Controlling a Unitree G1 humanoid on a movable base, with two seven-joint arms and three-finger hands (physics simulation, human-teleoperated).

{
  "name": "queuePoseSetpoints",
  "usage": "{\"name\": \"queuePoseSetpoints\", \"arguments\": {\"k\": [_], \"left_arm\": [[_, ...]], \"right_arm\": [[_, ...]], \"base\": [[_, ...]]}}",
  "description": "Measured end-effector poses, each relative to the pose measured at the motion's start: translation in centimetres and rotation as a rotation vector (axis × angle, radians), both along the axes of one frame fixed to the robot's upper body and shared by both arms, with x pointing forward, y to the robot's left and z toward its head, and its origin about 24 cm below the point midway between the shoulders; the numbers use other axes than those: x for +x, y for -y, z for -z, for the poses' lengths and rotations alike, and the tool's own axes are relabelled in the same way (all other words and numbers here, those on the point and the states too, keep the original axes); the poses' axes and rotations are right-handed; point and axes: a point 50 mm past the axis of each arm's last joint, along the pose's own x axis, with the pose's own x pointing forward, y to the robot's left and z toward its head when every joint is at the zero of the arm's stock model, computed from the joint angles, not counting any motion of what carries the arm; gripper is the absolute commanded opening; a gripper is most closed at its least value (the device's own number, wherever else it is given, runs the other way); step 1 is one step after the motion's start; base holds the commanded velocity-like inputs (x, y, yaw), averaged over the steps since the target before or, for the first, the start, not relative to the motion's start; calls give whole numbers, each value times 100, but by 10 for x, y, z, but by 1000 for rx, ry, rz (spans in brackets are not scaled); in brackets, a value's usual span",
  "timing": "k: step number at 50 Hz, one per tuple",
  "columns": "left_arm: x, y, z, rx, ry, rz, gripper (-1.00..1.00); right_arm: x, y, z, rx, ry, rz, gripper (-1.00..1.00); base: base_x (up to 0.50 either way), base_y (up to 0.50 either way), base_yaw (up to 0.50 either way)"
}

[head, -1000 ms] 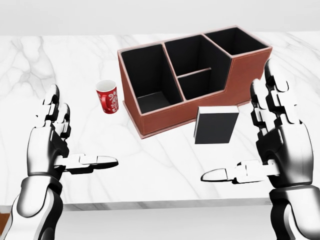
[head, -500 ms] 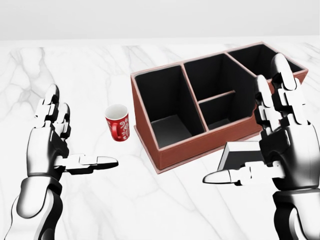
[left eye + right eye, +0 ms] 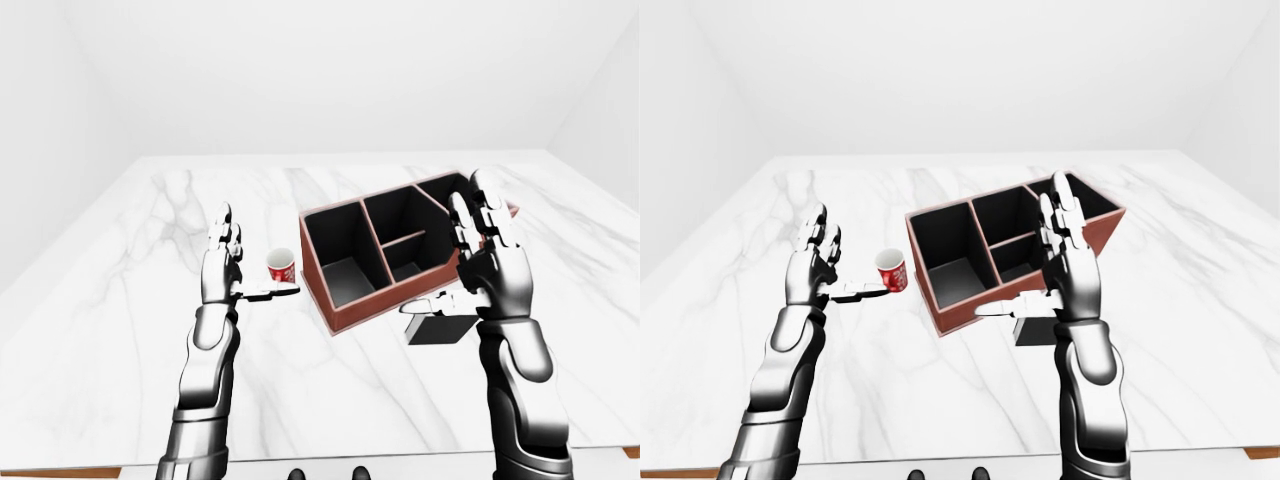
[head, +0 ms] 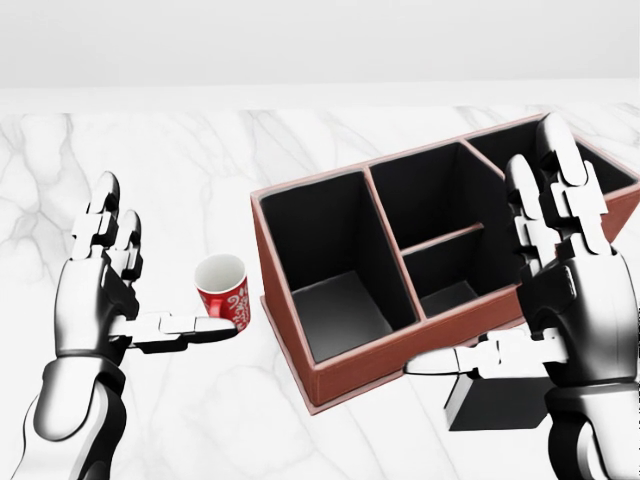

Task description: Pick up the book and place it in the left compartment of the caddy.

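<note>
The book [image 4: 497,402] is a black slab on the marble table, just below the caddy's lower right corner in the head view. My right thumb crosses its top edge. The caddy [image 4: 368,366] is brown outside and black inside, and its tall left compartment [image 4: 330,270] stands empty. My right hand [image 4: 488,255] is open, fingers upright in front of the caddy's right side, thumb pointing left above the book. Left of the caddy my left hand [image 4: 165,265] is also open and holds nothing.
A red cup [image 4: 222,288] with a white pattern stands between my left thumb and the caddy's left wall. The white marble table [image 3: 110,330] stretches wide to either side, and its near edge [image 3: 330,465] shows in the left-eye view.
The whole picture has shifted: caddy, cup and book have slid down and grown larger, so the camera has moved closer. Both hands stay open, the right one now over the book.
</note>
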Motion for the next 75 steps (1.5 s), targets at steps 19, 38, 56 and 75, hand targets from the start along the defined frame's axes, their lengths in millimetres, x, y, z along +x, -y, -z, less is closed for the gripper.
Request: {"name": "queuePoseSetpoints", "arguments": {"k": [19, 38, 56, 75], "left_arm": [[1, -1, 2, 0, -10, -3, 100], [3, -1, 3, -3, -15, -3, 100], [1, -1, 7, -7, -30, -4, 100], [2, -2, 10, -11, -44, -7, 100]], "right_arm": [[0, 1, 2, -17, -12, 13, 100], [-23, 12, 15, -303, -107, 27, 100], [-34, 17, 33, -829, -350, 11, 100], [-48, 52, 38, -1151, -474, 197, 100]], "base": [[6, 0, 0], [10, 0, 0], [0, 0, 0], [0, 0, 0]]}}
